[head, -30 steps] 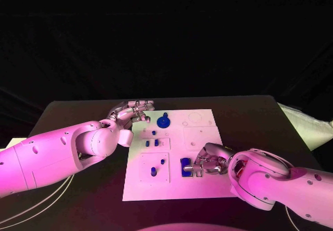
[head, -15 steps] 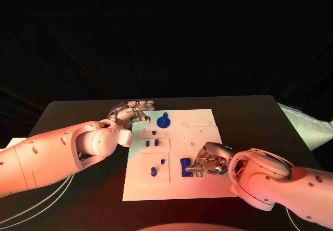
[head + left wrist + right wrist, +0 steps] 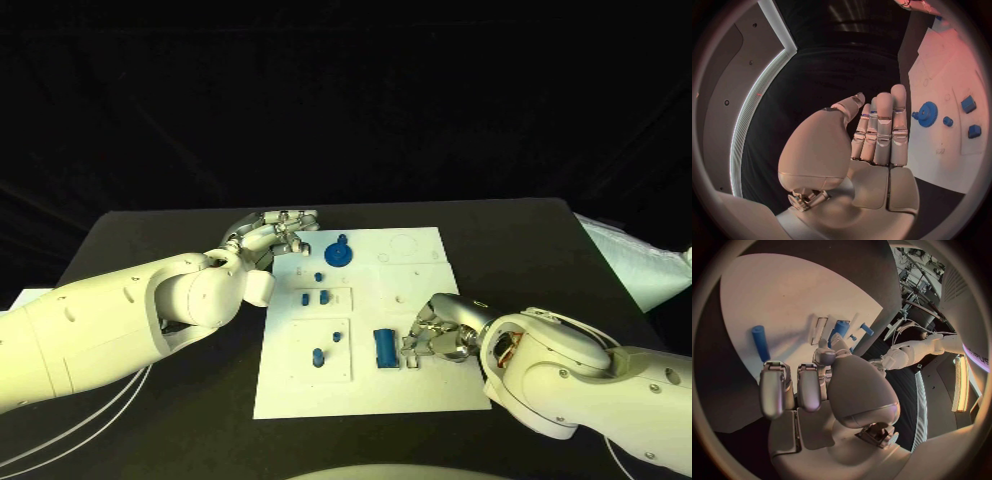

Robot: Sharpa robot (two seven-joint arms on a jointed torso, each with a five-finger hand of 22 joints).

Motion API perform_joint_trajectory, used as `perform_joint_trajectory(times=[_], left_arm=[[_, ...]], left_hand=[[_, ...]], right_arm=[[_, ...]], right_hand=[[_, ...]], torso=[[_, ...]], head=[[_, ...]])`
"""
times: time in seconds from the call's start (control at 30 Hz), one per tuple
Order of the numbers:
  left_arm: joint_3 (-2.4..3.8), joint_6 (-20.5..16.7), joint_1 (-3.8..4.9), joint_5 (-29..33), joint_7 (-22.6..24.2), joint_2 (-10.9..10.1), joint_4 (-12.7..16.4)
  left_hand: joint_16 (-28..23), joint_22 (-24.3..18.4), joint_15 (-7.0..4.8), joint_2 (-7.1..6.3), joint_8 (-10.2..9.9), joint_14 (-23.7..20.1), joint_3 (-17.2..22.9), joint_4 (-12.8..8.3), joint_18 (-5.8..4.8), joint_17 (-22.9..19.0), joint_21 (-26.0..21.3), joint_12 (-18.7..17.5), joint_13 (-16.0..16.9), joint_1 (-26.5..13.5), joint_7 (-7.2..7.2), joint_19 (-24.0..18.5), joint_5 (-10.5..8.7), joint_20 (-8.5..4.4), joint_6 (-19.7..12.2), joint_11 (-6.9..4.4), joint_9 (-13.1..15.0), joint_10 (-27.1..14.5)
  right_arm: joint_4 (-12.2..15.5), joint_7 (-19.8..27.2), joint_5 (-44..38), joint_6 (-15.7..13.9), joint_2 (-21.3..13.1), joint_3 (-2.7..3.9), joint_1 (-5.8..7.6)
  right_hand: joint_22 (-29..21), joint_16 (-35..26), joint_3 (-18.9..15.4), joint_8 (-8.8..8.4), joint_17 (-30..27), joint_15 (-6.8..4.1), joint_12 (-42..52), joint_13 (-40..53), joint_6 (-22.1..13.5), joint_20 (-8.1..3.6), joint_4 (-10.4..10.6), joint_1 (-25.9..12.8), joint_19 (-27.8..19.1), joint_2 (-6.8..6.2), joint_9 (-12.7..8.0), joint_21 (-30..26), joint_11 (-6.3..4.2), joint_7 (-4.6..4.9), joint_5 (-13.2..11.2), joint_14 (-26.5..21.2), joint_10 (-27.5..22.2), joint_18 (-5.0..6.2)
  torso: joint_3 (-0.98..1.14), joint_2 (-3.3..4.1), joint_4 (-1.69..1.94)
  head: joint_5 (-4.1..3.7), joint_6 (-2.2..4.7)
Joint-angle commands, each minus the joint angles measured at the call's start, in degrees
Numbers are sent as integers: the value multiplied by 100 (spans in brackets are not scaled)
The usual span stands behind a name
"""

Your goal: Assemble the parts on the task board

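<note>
Robot hands beside the white task board [image 3: 411, 385].
Left robot hand [image 3: 271, 234], upper left, flat, fingers together, holds nothing. Right robot hand [image 3: 440, 335], lower right, curled beside a blue bar [image 3: 385, 348], empty.

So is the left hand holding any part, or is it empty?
Empty. The left hand holds nothing; its fingers lie straight, side by side, beside the blue gear on the task board.

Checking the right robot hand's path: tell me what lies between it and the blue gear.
In the head view, bare white task board with empty recesses separates the right robot hand from the blue gear; no part lies between.
</note>
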Motion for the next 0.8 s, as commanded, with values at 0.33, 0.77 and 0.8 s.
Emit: perform_joint_trajectory(times=[0.33,0.77,0.8], left_arm=[[3,105,1,-20,31,-2,19],[3,131,-2,-20,24,9,33],[3,131,-2,-20,24,9,33]], left_hand=[[34,-6,-2,72,40,-25,-21,-24,61,-9,-15,31,9,1,13,1,25,35,-39,-17,1,-49],[37,-7,-2,74,45,-28,-21,-26,61,-12,-16,41,11,2,13,1,26,36,-42,-17,1,-56],[37,-7,-2,74,45,-28,-21,-26,61,-12,-16,41,11,2,13,1,26,36,-42,-17,1,-56]], right_arm=[[353,196,-59,-9,-959,6,337],[206,-29,-767,555,-1202,-31,357],[198,-32,-778,586,-1195,-33,351]], right_hand=[[57,76,-5,-150,121,36,-122,-44,-150,41,129,-122,-31,-4,-44,-26,79,65,292,311,-54,-18],[-44,-6,-85,-203,-23,59,-395,-221,-103,72,362,-331,-101,-63,-43,-90,100,77,335,272,-155,6],[-46,-7,-94,-204,-23,58,-399,-222,-97,72,373,-339,-102,-78,-42,-92,100,75,331,272,-154,7]], torso=[[-1,-2,-16],[26,-1,-36],[30,-1,-36]], head=[[-155,45],[-222,50],[-218,50]])
